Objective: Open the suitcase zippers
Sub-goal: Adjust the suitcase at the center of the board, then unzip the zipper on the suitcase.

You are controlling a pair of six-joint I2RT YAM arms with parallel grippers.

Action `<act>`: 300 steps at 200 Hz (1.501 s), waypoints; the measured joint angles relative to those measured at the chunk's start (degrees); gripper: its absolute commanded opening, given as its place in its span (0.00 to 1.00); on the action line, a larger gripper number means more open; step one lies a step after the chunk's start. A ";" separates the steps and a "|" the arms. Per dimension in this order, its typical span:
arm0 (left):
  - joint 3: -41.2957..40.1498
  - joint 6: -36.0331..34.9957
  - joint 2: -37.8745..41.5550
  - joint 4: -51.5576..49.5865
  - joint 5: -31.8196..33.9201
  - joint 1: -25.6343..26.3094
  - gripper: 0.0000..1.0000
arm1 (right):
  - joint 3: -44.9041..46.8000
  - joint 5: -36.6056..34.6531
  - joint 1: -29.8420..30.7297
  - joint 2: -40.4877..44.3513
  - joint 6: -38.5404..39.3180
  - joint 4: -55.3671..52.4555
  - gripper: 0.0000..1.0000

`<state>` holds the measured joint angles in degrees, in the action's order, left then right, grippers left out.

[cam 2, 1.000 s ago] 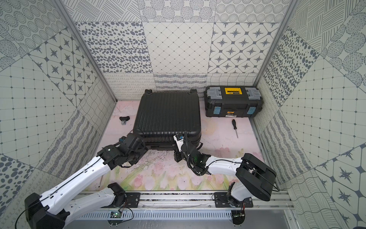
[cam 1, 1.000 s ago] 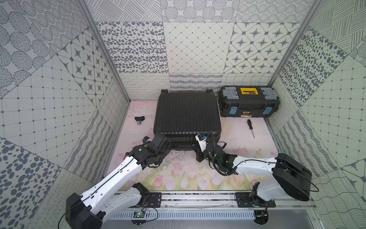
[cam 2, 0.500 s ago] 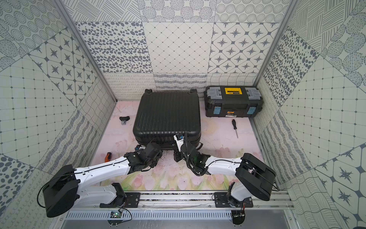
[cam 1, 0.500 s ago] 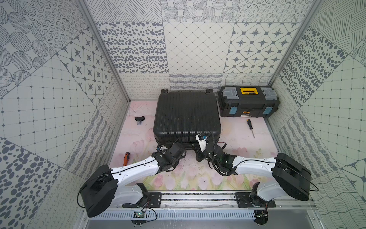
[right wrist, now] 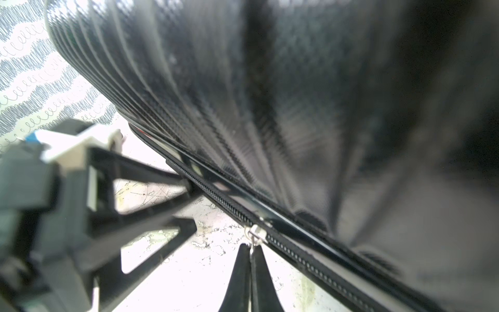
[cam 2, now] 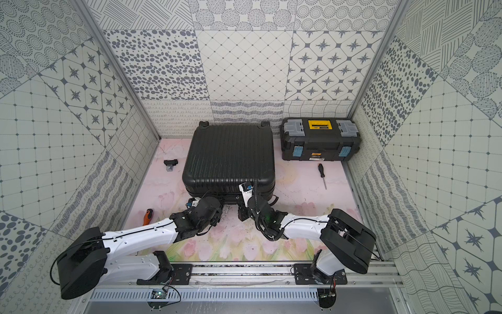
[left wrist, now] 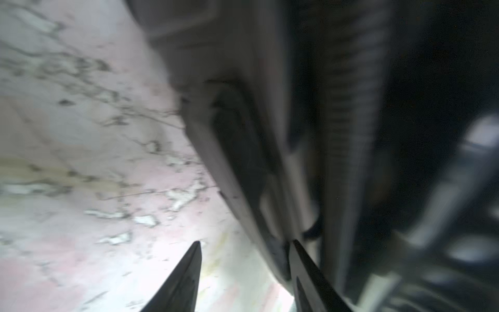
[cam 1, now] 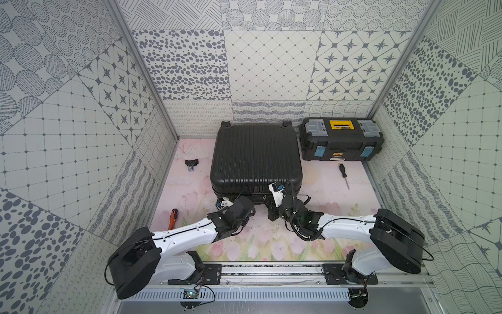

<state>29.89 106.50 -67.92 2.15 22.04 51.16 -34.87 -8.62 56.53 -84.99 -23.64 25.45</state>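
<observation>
Squarely at the centre of the frame in both top views, the black ribbed suitcase (cam 1: 256,160) lies flat on a pink floral mat (cam 1: 326,195), wheels toward the back wall, while two robot arms reach in at its near edge. The right gripper (right wrist: 251,250) has its fingers pressed together on a small silver zipper pull (right wrist: 255,233), which sits on the zippers (right wrist: 221,197), a black toothed track along the case's side seam. The left gripper (left wrist: 245,243), just beside it on the same edge, holds its jaws spread and grips nothing; one fingertip is against the case's side and the other is over the mat. A black toolbox (cam 1: 341,144) with a yellow lid panel stands to the right of the suitcase, and a screwdriver (cam 1: 343,175) lies in front of it. An orange-handled tool (cam 1: 172,218) lies at lower left.
</observation>
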 measured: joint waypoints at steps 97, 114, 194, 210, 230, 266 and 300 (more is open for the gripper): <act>-0.22 3.37 -3.15 1.16 1.27 -0.39 0.47 | -0.04 -0.04 0.11 -0.55 -0.11 0.87 0.00; -0.22 3.85 -4.70 2.03 1.20 -0.94 0.47 | -0.07 -0.15 0.20 -0.55 -0.22 0.74 0.00; 0.13 5.64 -12.33 9.57 -0.98 -5.03 0.31 | -2.67 -3.32 0.66 -2.64 -1.29 -0.79 0.00; 0.98 5.55 -13.75 12.15 -1.14 -6.08 0.05 | -2.89 -4.37 0.63 -2.82 -1.46 -0.76 0.00; 2.23 5.05 -14.62 12.46 -1.99 -7.30 0.00 | -2.78 -5.03 0.72 -2.71 -1.46 -0.72 0.00; 4.31 4.70 -13.94 8.02 -4.94 -9.09 0.00 | -0.48 -6.97 0.83 -0.39 -1.38 -0.63 0.00; 5.03 4.72 -10.56 0.11 -6.36 -10.88 0.00 | 4.00 -8.90 1.77 4.68 -1.20 -1.92 0.00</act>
<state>34.92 111.22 -78.48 2.26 15.68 40.27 -30.87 -17.52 58.30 -80.31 -24.84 23.53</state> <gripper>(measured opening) 0.082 0.049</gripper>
